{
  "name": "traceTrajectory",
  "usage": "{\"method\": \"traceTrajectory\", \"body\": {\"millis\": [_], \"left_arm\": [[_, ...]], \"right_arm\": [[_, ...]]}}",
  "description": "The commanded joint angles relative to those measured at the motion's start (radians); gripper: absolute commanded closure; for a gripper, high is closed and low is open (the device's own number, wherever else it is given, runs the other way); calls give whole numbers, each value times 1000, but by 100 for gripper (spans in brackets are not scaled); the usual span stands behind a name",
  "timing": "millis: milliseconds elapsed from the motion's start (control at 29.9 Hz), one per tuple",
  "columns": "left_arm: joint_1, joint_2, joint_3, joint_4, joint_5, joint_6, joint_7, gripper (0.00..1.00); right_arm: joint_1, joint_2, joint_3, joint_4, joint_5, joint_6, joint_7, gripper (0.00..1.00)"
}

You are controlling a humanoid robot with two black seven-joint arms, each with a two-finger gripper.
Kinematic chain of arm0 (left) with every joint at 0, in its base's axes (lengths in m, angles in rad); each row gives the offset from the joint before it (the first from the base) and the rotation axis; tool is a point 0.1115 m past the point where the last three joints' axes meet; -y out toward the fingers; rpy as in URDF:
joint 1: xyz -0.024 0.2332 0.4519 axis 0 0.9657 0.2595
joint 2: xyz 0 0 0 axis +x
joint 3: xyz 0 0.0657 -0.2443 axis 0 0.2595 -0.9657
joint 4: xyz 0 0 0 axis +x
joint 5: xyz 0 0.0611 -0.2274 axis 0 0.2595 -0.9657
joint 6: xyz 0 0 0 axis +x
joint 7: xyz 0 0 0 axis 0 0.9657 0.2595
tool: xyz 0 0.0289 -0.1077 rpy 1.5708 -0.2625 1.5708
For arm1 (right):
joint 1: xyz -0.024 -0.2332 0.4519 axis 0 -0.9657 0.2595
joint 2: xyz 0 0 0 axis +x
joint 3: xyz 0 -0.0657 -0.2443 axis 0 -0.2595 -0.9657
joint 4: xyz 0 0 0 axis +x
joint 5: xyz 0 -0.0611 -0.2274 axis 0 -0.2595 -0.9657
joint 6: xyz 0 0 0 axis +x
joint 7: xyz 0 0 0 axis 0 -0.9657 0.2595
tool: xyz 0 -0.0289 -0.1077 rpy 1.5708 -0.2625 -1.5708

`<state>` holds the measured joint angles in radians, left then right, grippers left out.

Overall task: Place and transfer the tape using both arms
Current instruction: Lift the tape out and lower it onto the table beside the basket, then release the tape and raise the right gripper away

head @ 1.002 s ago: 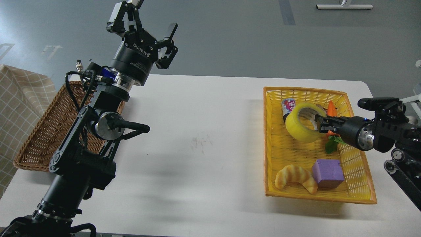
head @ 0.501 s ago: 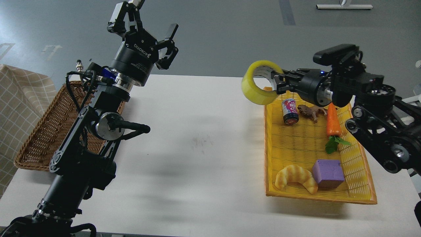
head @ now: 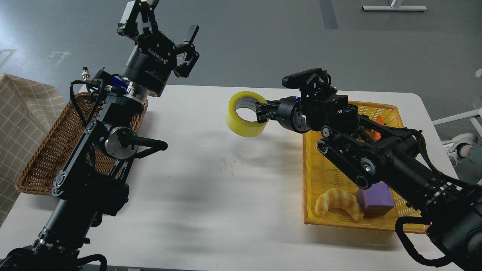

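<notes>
Head view, from left to right: at the far left edge of the frame hangs a beige checked cloth [head: 17,113], and just beside it a brown wicker basket [head: 45,158] lies on the left end of the white table [head: 211,203]. The left arm [head: 94,165] rises from the lower left corner across the basket's right side, and the left gripper [head: 162,20] stands in the upper left of the frame, pointing up and away, its two fingers spread wide with nothing between them. Near the upper middle of the frame the tape [head: 246,113] hangs in the air above the table, its shadow on the surface below it, its open core facing up and toward the camera. The right gripper [head: 262,113] reaches in from the right and is clamped on the roll's right wall, one finger inside the core and the other outside. The right arm [head: 376,162] runs from there down to the lower right corner, crossing over a yellow basket [head: 312,188] on the right part of the table. In the near end of that basket lie a croissant [head: 339,203] and, touching it on the right, a purple block [head: 376,199] partly hidden by the arm. An orange carrot [head: 378,126] shows only in part behind the arm at the basket's far end.
</notes>
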<state>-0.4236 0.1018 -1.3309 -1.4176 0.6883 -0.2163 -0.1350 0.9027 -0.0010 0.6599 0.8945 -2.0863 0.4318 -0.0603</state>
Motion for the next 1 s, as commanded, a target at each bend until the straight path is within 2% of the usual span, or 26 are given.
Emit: {"method": "traceTrajectory", "body": {"millis": [0, 768, 835, 968], "left_arm": [[2, 9, -2, 0, -4, -5, -2, 2], [2, 21, -4, 2, -7, -8, -2, 2], [2, 21, -4, 2, -7, -6, -2, 2], [2, 21, -4, 3, -9, -6, -2, 2]], "right_arm": [[-13, 1, -68, -9, 5, -37, 1, 85], [-100, 1, -60, 9, 74, -47, 1, 84], [-100, 1, -59, 17, 90, -47, 1, 81], [-99, 1, -59, 46, 144, -47, 1, 68]]}}
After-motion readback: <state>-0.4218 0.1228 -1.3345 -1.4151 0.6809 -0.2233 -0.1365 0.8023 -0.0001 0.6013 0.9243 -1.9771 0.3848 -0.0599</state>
